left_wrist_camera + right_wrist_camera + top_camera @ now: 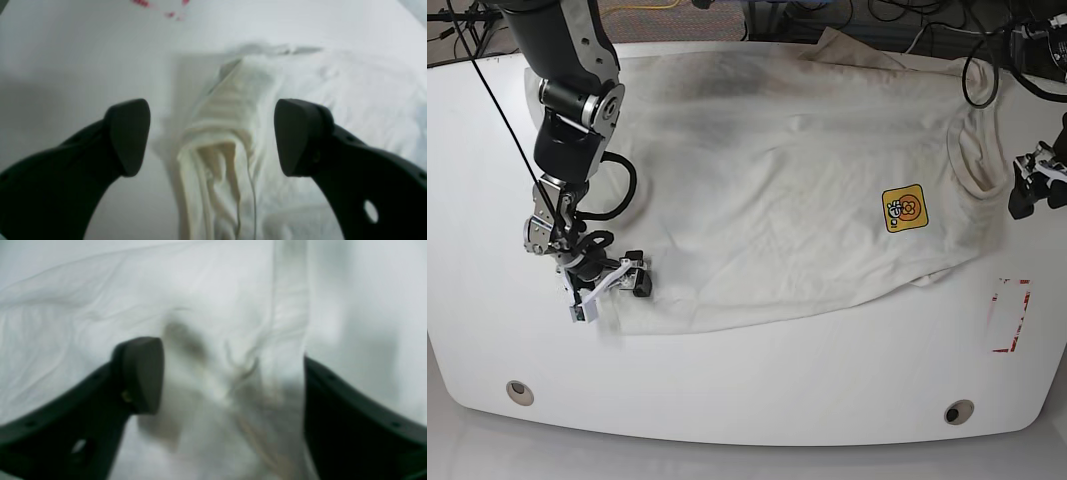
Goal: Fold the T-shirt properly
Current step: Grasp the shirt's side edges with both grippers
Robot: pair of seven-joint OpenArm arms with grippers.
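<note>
One cream T-shirt [797, 170] spread flat, wrinkled; both hands [211, 136] [233, 380] wide apart.

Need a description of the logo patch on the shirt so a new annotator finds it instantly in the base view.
Start at the white table and the cream T-shirt spread across it. Follow the shirt toward the collar end, on the view's right, near the left gripper. The logo patch is a small rounded yellow-orange square on the chest, the only coloured mark on the pale fabric.
</note>
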